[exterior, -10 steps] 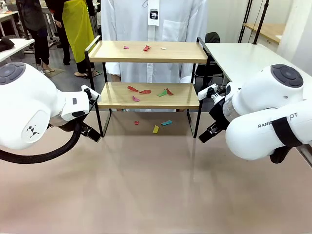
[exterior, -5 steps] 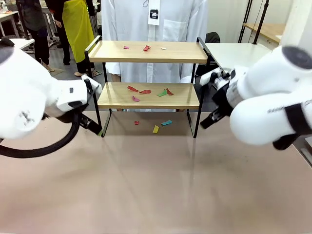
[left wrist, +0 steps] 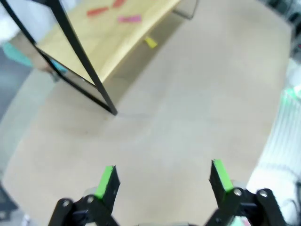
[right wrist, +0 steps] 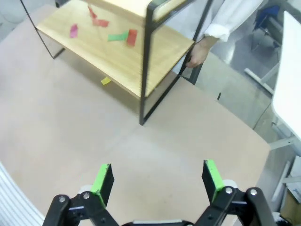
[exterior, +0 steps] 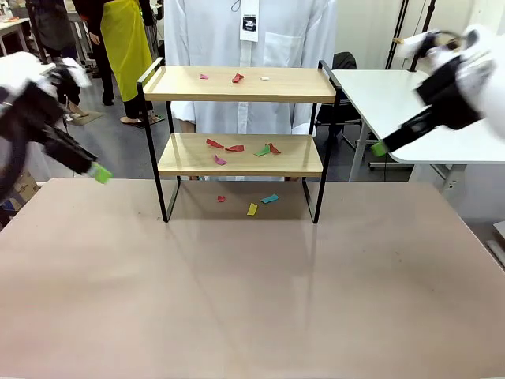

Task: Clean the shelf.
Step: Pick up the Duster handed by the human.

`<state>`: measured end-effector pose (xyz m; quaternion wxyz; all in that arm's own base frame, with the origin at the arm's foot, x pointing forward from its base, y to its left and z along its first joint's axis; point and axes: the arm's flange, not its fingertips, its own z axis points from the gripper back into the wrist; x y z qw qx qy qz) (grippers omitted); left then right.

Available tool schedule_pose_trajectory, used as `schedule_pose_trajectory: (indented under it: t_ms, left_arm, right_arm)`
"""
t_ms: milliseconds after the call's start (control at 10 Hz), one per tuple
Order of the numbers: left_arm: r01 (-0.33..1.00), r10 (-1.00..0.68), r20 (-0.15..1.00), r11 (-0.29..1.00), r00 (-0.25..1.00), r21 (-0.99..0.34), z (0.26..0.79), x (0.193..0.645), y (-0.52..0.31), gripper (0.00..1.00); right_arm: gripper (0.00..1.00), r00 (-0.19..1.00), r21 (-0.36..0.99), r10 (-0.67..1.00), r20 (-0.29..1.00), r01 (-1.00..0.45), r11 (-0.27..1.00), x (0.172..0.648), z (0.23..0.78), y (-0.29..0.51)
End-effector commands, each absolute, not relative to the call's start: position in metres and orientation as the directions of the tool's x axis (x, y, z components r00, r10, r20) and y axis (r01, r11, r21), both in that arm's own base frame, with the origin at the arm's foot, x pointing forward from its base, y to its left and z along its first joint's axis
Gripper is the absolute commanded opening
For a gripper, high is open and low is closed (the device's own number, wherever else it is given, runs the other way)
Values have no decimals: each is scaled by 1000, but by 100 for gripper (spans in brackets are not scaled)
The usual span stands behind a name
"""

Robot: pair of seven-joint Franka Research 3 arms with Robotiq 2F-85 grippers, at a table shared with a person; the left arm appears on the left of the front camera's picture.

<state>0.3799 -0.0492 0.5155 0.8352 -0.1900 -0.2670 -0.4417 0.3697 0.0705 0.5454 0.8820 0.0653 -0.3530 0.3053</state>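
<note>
The shelf [exterior: 241, 155] stands at the table's far middle, two wooden boards in a black frame. Small paper scraps lie on its top board [exterior: 237, 77], on its lower board [exterior: 234, 148] and on the table beneath it [exterior: 252, 209]. My left gripper [exterior: 100, 174] hangs open at the left edge, well clear of the shelf. My right gripper [exterior: 379, 148] is raised at the upper right, open and empty. In the left wrist view the open gripper [left wrist: 163, 175] looks down on the shelf [left wrist: 117, 42] from the side. The right wrist view has its gripper [right wrist: 158, 177] open clear of the shelf [right wrist: 117, 52].
A person in a white coat [exterior: 248, 47] stands right behind the shelf, one hand [right wrist: 195, 56] by its far leg. A white table [exterior: 394, 95] stands at the right. The brown table [exterior: 252, 300] stretches bare in front of the shelf.
Both arms have swung up and outward, away from the shelf's sides. Their grippers stayed open. The scraps have not moved.
</note>
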Motion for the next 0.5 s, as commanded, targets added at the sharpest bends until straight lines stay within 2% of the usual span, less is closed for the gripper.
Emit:
schedule_pose_trajectory:
  t_ms: [0, 100, 200, 400]
  left_arm:
    - [925, -671, 657, 364, 344, -112, 506, 398, -5, 100]
    - [966, -623, 749, 242, 225, -89, 499, 402, 20, 100]
    - [980, -585, 797, 195, 149, -39, 490, 403, 36, 100]
    - [979, -551, 822, 201, 142, -35, 477, 407, 47, 100]
  right_arm:
    - [100, 507, -60, 498, 703, -656, 753, 360, 540, 2]
    - [100, 481, -40, 484, 732, -678, 734, 361, 532, -36]
    - [100, 453, -22, 472, 756, -703, 710, 365, 521, -66]
    - [100, 405, -20, 470, 784, -741, 671, 376, 492, -106]
